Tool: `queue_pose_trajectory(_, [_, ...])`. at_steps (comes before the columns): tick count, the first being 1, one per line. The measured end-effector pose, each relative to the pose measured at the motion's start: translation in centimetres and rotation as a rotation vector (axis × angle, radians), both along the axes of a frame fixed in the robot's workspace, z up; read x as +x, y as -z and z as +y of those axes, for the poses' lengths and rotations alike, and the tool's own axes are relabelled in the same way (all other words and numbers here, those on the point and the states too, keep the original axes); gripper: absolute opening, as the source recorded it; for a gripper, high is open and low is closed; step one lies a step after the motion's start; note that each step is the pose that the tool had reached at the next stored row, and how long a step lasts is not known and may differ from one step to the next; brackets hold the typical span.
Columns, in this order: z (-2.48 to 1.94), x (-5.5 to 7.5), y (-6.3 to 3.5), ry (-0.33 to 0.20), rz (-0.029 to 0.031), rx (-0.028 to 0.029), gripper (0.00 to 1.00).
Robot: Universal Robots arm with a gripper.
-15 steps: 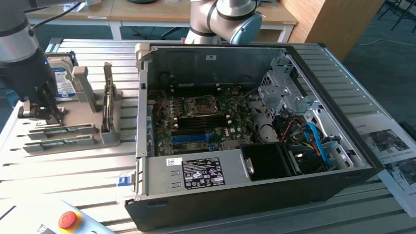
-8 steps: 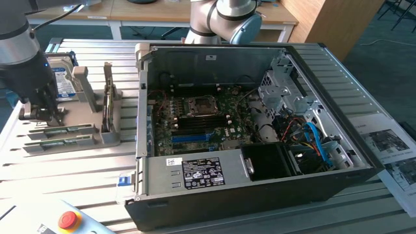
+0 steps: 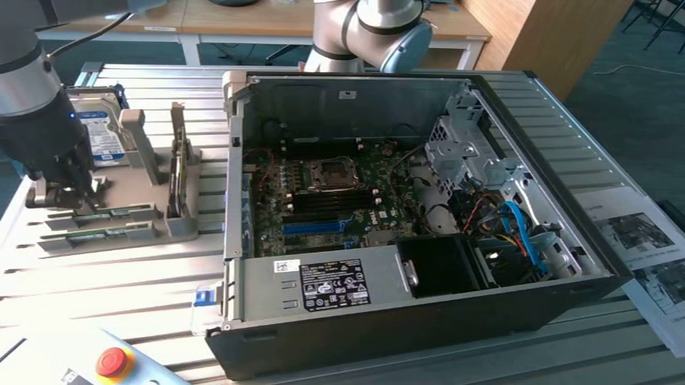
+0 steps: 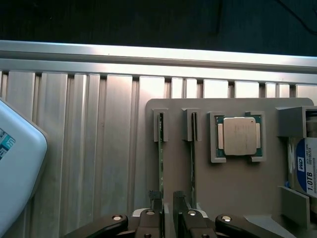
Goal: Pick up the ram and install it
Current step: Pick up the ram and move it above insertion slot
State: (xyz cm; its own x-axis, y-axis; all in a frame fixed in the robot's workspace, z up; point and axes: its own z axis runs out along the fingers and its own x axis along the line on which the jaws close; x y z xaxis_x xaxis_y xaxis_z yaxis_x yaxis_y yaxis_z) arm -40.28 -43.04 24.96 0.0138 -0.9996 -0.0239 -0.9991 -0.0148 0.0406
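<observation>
End effector [image 4: 167,198] is spread, with a clear gap between its two dark fingers [image 4: 156,206]. It is lowered over one end of the grey holder [image 4: 233,188], which sits on the ribbed aluminium worktop [image 4: 99,148]. The ram [image 4: 161,153], a thin green stick, stands on edge in its slot in that holder. It runs toward the gap between the fingers and lies close to the inner face of one. I cannot tell whether they touch it. A second stick [image 4: 192,163] stands parallel, just beside the first, in the next slot. Beyond it are the square silver processor [image 4: 239,136] in its own recess and then a hard drive [image 4: 308,171]. A pale rounded device [image 4: 15,163] lies on the worktop, well apart from the holder on the side away from the drive. In the exterior view the end effector [image 3: 66,196] hangs over the holder [image 3: 176,228] at about 9 o'clock from the open computer case [image 3: 428,321]. The two sticks [image 3: 102,215] are low in the holder, and the hard drive [image 3: 102,136] is at roughly 12 o'clock from them. Inside the case the motherboard [image 3: 321,200] is exposed, with a blue slot [image 3: 316,227] near its 6 o'clock edge. A red button [image 3: 112,361] sits at about 7 o'clock from the case. Printed sheets [image 3: 642,241] lie at 3 o'clock.
</observation>
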Motion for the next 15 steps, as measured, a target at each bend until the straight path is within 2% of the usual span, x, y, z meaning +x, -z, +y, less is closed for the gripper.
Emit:
queue_pose_trajectory(1, [-0.11,0.0,0.00,0.000,0.0001,-0.0001,0.24])
queue_pose_trajectory(8, [-0.13,0.0,0.12,0.000,0.0000,-0.0001,0.24])
queue_pose_trajectory(15, [-0.23,0.0,1.33,0.000,-0.0001,-0.0001,0.24])
